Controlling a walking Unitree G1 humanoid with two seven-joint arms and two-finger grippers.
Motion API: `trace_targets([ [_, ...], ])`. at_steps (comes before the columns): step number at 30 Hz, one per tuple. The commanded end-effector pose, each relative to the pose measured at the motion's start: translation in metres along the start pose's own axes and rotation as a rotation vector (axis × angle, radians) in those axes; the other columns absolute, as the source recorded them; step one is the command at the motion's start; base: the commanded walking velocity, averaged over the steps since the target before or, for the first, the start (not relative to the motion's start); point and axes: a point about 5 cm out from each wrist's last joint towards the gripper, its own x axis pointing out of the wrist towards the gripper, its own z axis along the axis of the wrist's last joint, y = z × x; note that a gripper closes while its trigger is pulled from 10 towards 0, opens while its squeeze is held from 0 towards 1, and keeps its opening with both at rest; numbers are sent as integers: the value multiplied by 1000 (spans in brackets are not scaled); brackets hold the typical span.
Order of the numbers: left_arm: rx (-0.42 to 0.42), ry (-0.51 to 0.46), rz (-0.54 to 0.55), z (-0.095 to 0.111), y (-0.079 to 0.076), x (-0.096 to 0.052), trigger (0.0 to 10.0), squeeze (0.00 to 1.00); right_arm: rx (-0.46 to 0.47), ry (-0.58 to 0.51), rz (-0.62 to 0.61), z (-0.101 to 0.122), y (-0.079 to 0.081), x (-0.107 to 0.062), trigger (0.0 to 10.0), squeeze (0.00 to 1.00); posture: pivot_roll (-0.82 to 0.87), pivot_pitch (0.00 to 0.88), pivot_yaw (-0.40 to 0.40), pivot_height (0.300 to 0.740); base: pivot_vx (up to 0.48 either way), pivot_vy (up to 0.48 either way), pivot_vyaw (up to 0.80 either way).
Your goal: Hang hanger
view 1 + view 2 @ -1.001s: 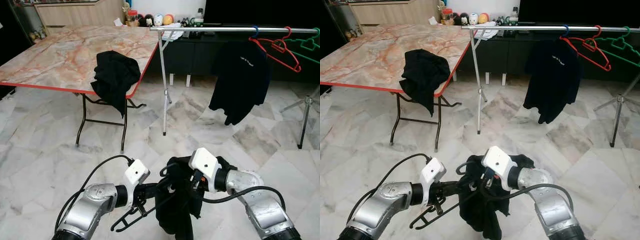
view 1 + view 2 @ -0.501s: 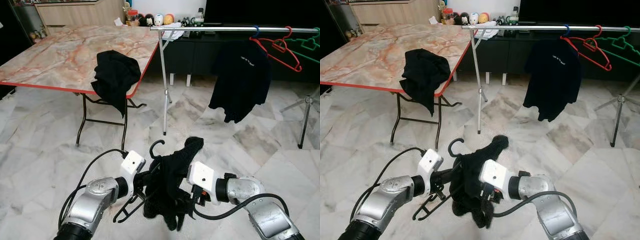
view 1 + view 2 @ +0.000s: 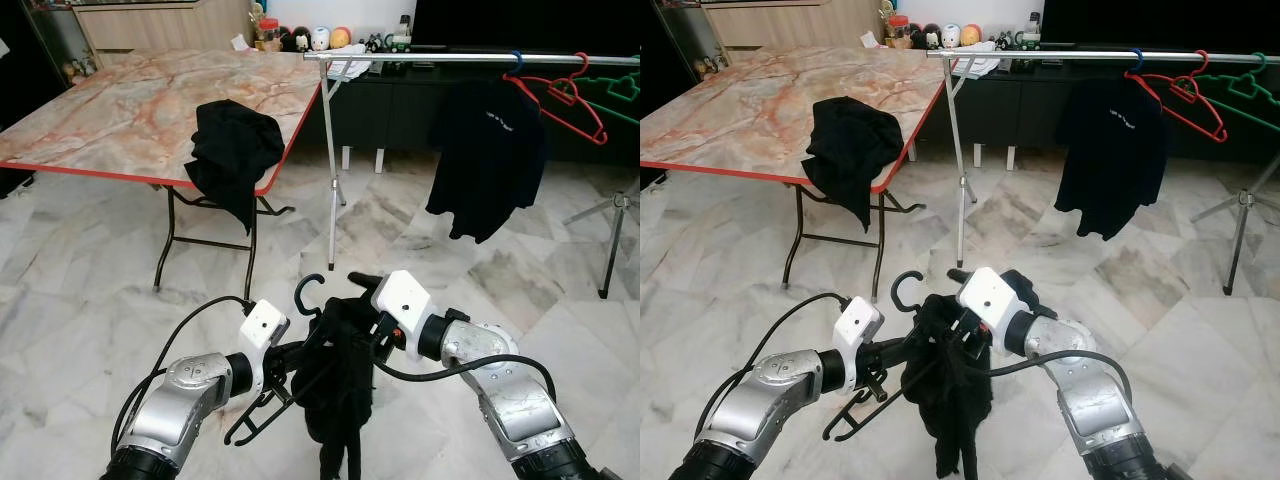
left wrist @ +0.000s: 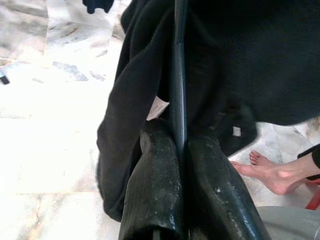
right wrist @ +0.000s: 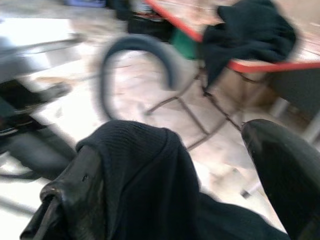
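Marble floor (image 3: 90,270); marble-top table (image 3: 130,110) upper left, clothes rail (image 3: 470,59) upper right. Eye views, bottom centre: left gripper (image 3: 290,362) & right gripper (image 3: 375,335) meet at black hanger (image 3: 312,290) w/ black garment (image 3: 335,385) draped on it.
L wrist: fingers (image 4: 155,195) clamped tight on hanger bar.
R wrist: fingers (image 5: 280,165) spread wide, garment between.

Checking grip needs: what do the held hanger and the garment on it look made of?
Black hanger: thin smooth bars with a dull sheen, likely plastic or coated wire; left gripper clamps one bar. Black garment: soft matte knit fabric, fine ribbed weave seen in the right wrist view, draping limply by the open right gripper.
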Motion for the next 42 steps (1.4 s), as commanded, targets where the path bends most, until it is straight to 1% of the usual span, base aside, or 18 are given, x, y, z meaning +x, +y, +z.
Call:
trace_targets([
  [1,-1,-20,-18,5,-1,-1,10000,0,-5,-23,-46,7,-8,1,10000,1000,69,132,67,740,0,0,0],
  [4,-5,-20,-20,5,-2,-1,10000,0,7,-54,65,13,1,-2,10000,1000,69,132,67,740,0,0,0],
  [5,-5,-20,-20,5,-2,-1,10000,0,-9,-53,149,13,10,-5,10000,1000,66,132,66,740,0,0,0],
  [7,-7,-21,-18,5,-2,-1,10000,0,-56,-38,225,11,17,-11,10000,1000,67,132,66,740,0,0,0],
  [10,-9,-22,-17,5,-2,-1,10000,0,-77,49,234,0,15,-17,10000,1000,68,129,65,740,0,0,0],
  [12,-10,-22,-17,4,-2,-1,10000,0,-93,133,279,-13,16,-24,10000,1000,63,126,66,740,0,0,0],
  [14,-10,-23,-16,5,-2,-1,10000,0,-90,167,336,-20,19,-30,10000,1000,63,126,66,740,0,0,0],
  [18,-9,-24,-18,6,0,-1,10000,0,-40,194,332,-26,15,-34,10000,1000,68,114,71,740,0,0,0],
  [19,-7,-22,-18,6,0,-1,10000,0,-76,270,328,-38,12,-36,10000,1000,68,115,73,740,0,0,0],
  [20,-7,-22,-18,6,0,-1,10000,0,-76,270,328,-38,12,-36,10000,1000,68,115,73,740,0,0,0],
  [23,-3,-18,-16,6,0,-2,10000,0,-101,374,175,-55,-2,-29,10000,1000,70,117,74,740,0,0,0],
  [28,-6,-15,-18,5,-1,-3,10000,0,-102,390,109,-55,-4,-21,10000,1000,72,124,77,740,0,0,0],
  [29,-8,-14,-26,5,-2,-3,10000,0,-96,349,106,-50,-2,-17,10000,0,73,124,78,740,0,0,0],
  [30,-8,-14,-26,5,-2,-3,10000,0,-96,349,106,-50,-2,-17,10000,0,73,124,78,740,0,0,0],
  [33,2,-7,-55,4,-4,-5,10000,0,-60,189,17,-30,-13,-13,10000,0,76,122,80,740,0,0,0],
  [35,25,13,-69,2,-4,-7,10000,0,-12,64,-38,-13,-27,-15,10000,0,65,122,81,740,0,0,0],
  [38,33,25,-69,0,-2,-10,10000,0,-18,12,-59,-2,-39,-21,10000,0,64,122,79,740,0,0,0],
  [42,50,55,-111,-5,-4,-15,10000,0,-50,29,-29,-3,-45,-27,10000,0,62,125,77,740,0,0,0],
])
